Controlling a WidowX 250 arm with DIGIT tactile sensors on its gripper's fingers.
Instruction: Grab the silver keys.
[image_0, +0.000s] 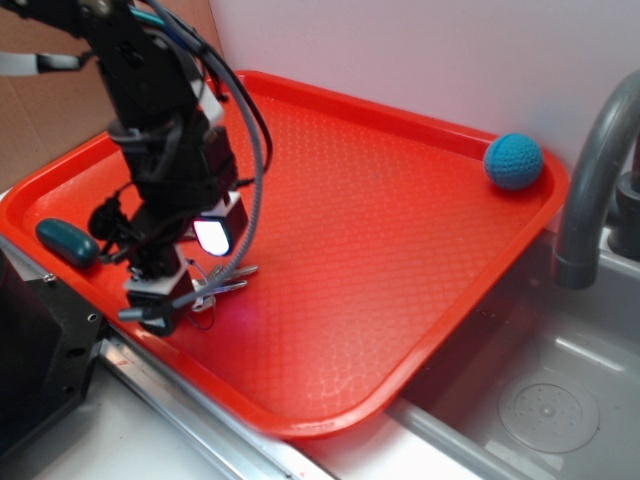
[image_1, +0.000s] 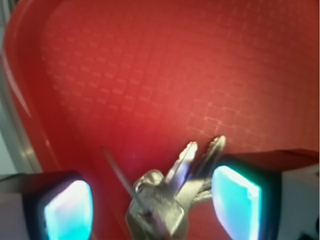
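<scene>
The silver keys (image_1: 165, 200) lie flat on the red tray (image_1: 165, 75), a small bunch on a thin wire ring, blades fanning up and right. My gripper (image_1: 152, 207) is low over them and open: one glowing pad (image_1: 67, 210) stands to the left with a gap, the other pad (image_1: 237, 200) sits right beside the key blades. In the exterior view the keys (image_0: 225, 283) poke out to the right of the gripper (image_0: 185, 295) at the tray's near left part. The key heads run off the wrist view's lower edge.
A dark teal oval object (image_0: 68, 241) lies on the tray's left edge (image_0: 30, 200). A blue knitted ball (image_0: 513, 160) sits in the far right corner. A grey faucet (image_0: 600, 170) and a steel sink (image_0: 540, 400) are to the right, a black box (image_0: 35, 350) at near left.
</scene>
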